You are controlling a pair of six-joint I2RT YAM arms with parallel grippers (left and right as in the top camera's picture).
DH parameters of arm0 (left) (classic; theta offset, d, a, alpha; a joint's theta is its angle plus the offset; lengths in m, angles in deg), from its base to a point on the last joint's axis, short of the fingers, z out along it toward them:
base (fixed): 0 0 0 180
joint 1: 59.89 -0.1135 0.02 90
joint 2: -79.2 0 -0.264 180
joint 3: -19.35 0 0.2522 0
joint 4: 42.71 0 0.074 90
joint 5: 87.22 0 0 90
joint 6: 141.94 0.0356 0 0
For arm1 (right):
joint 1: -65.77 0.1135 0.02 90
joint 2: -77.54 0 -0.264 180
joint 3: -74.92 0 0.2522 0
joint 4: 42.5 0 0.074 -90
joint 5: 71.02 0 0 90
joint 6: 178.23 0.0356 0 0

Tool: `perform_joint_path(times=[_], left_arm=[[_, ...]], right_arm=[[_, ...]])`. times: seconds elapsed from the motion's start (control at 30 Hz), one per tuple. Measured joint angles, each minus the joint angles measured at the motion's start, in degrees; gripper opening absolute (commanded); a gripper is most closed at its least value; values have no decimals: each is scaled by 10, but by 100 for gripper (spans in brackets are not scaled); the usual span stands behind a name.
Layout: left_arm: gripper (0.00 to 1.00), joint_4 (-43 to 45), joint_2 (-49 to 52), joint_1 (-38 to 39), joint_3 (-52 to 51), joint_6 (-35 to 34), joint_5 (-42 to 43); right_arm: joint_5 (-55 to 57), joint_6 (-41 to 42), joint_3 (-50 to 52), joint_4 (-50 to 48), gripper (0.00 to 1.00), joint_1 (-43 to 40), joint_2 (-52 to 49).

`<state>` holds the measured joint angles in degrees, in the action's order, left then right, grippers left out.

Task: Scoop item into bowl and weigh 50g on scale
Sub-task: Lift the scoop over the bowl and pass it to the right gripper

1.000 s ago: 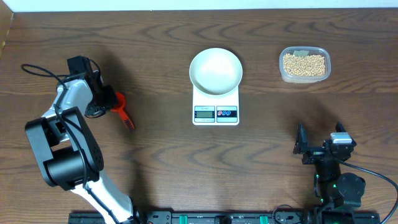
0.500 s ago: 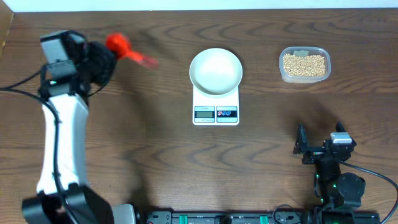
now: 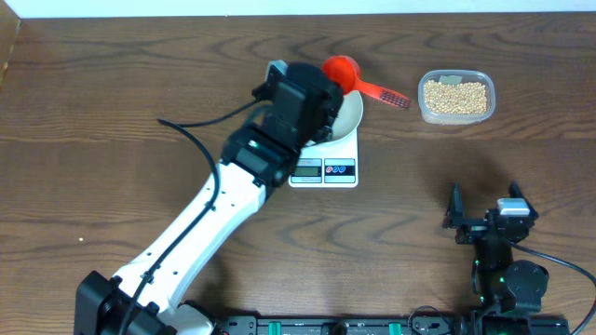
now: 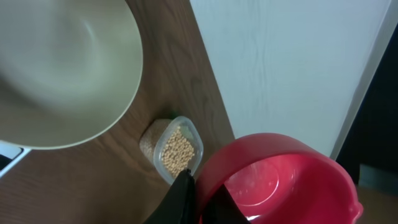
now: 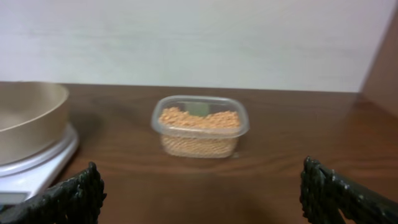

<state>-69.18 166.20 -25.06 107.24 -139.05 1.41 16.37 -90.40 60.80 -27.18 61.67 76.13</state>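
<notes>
Clamping empty scoop in left gripper above bowl on scale, top centre, ready to pass scoop to right gripper. Parking right gripper lower right, fingers apart, clear.

left arm: white shells, black joints and wrist block, a thin black cable looping off it. right arm: all black (small green lights glow near its base), fingers black with knobbly edges.

Dark grained wood table, smooth matt white bowl, clear plastic tub, glossy red plastic scoop.
</notes>
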Motion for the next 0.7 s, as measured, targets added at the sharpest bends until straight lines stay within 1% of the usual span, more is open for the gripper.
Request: perform_joint_path(times=[0.1,0.2,0.27,0.37,0.4,0.47,0.57,0.63,0.7], left_arm=[[7,-4,0,2,0,-14,-38],[7,-5,0,-10,0,-14,-56],[7,-7,0,-25,0,10,-63],[7,-11,0,-68,0,57,-63],[7,-16,-2,-83,0,66,-53],[7,-20,-4,-109,0,79,-41],[7,-23,-7,-139,0,91,-25],[7,-24,-8,-153,0,96,-16],[7,-25,-9,-155,0,97,-14]], right_arm=[[16,-8,0,12,99,0,0],[21,-12,0,-13,99,0,0],[3,-3,0,-70,99,0,-1],[-79,15,0,-197,99,0,-2],[-95,20,-1,-223,99,0,-6],[-120,31,-10,-233,99,0,-23],[-164,43,-64,-232,99,0,-113],[-212,43,-166,-224,99,0,-229],[-254,45,-263,-196,99,0,-320]])
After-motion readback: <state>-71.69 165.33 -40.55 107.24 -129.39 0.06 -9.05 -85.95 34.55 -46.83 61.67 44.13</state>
